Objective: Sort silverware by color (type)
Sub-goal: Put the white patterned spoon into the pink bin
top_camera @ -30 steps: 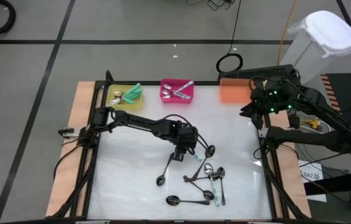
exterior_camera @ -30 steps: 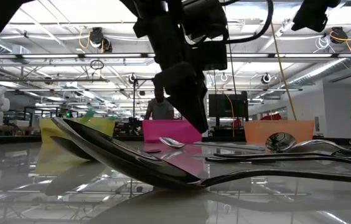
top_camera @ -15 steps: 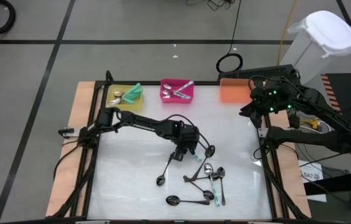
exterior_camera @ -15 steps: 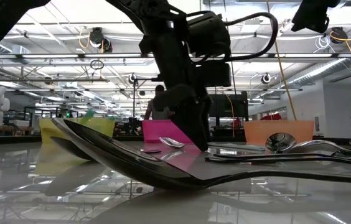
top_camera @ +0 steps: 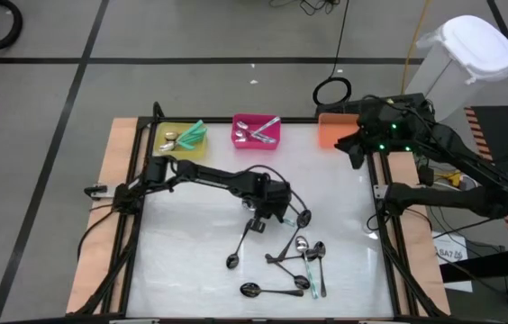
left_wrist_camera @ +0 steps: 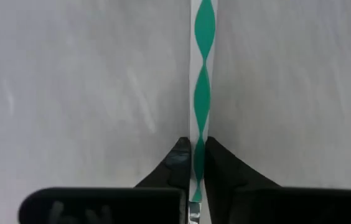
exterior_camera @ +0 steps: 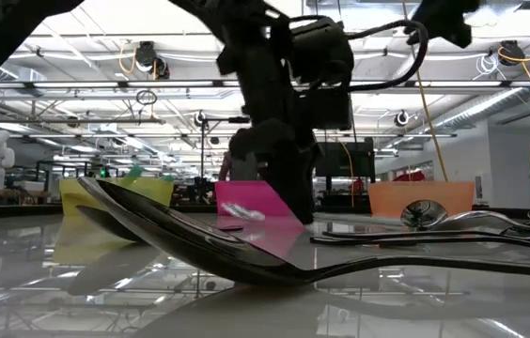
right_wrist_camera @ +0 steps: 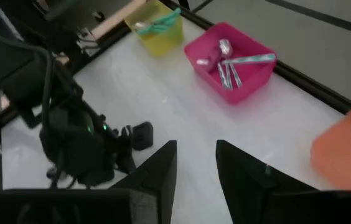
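Robotics lab: ceiling trusses (exterior_camera: 105, 89), workstations.

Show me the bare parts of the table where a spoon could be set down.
Bare: the wide strip of the table left of the spoon pile, and the stretch between the pink bin and the left gripper. The right side below the orange bin is also free. Crowded: the lower middle, where spoons overlap.

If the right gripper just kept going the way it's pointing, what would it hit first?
Probably the bare white table between the pink bin and the left arm; the right gripper, jaws apart, aims there, though depth is hard to judge.
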`<state>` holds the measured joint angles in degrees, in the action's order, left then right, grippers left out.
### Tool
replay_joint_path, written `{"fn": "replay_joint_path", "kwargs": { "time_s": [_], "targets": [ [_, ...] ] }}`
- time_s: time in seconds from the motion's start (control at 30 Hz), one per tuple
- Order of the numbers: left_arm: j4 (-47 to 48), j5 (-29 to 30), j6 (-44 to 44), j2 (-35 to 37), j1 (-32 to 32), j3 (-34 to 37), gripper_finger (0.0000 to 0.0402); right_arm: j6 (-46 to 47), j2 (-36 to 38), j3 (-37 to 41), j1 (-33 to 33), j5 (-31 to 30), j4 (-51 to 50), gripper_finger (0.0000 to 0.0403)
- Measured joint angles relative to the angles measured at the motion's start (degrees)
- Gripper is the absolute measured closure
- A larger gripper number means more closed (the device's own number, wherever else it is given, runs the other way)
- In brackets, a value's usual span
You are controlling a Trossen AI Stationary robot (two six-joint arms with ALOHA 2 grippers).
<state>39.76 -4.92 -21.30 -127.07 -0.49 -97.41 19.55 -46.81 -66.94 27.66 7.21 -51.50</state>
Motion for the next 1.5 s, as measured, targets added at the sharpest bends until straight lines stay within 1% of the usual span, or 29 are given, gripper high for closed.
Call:
{"fn": "replay_joint_path", "kwargs": {
  "time_s": [0.03, 0.1, 0.2, 0.33, 0.43, 0.57, 0.67, 0.73, 0.8, 0.9, 1.1, 1.17, 1.37, 1.5],
  "targets": [
    [2.5, 0.0, 0.1, -0.1, 0.2, -2.2, 0.0384, 0.4, -0.5, 0.0, 0.0, 0.0, 1.0, 0.0293],
    [4.3, 0.3, -0.7, 0.2, 0.5, -6.7, 0.0384, 1.0, -1.7, 0.0, 0.0, 0.0, 2.5, 0.0293],
    [8.8, 1.8, -2.0, 0.3, 1.5, -14.0, 0.0384, 1.3, -3.5, 0.0, 0.0, 0.0, 4.5, 0.0293],
    [14.2, 3.7, -5.0, 0.3, 3.5, -23.4, 0.0384, 4.4, -5.6, 0.0, 0.0, 0.0, 7.6, 0.0293],
    [20.2, 6.0, -6.3, 0.3, 5.3, -30.4, 0.0384, 6.7, -6.3, 0.0, 0.0, -2.1, 9.2, 0.0293],
    [24.5, 6.5, -7.6, 0.4, 8.5, -37.0, 0.0384, 8.7, -5.9, 0.0, 0.0, -5.1, 10.5, 0.0293],
    [25.0, 6.5, -7.7, 1.0, 11.1, -37.4, 0.0384, 11.3, -4.5, 0.0, 0.0, -9.7, 10.1, 0.0293],
    [28.7, 5.6, -7.1, 1.7, 12.8, -37.4, 0.0384, 13.7, -3.3, 0.0, 0.0, -13.3, 9.5, 0.0293],
    [29.6, 5.3, -7.0, 2.0, 14.2, -37.6, 0.0384, 15.6, -2.0, 0.0, 0.0, -16.4, 9.3, 0.0293],
    [32.0, 5.1, -6.8, 2.4, 16.3, -37.6, 0.0384, 17.2, -0.3, 0.0, 0.0, -19.3, 9.2, 0.0293],
    [29.4, 4.8, -6.5, 2.5, 19.7, -37.6, 0.0384, 19.4, 1.0, 0.0, -0.2, -19.1, 8.0, 0.0293],
    [29.6, 3.8, -5.5, 2.5, 20.5, -37.6, 0.0384, 20.1, 1.0, 0.0, -0.8, -19.0, 7.7, 0.0293],
    [29.6, 2.8, 5.5, 3.3, 22.2, -37.6, 0.0384, 18.3, 0.2, 0.0, -2.1, -19.1, 7.5, 0.0293],
    [29.5, 2.8, 8.6, 3.2, 23.5, -37.6, 0.0384, 14.0, -1.2, 0.0, -2.1, -19.2, 7.5, 0.0293]
  ]
}}
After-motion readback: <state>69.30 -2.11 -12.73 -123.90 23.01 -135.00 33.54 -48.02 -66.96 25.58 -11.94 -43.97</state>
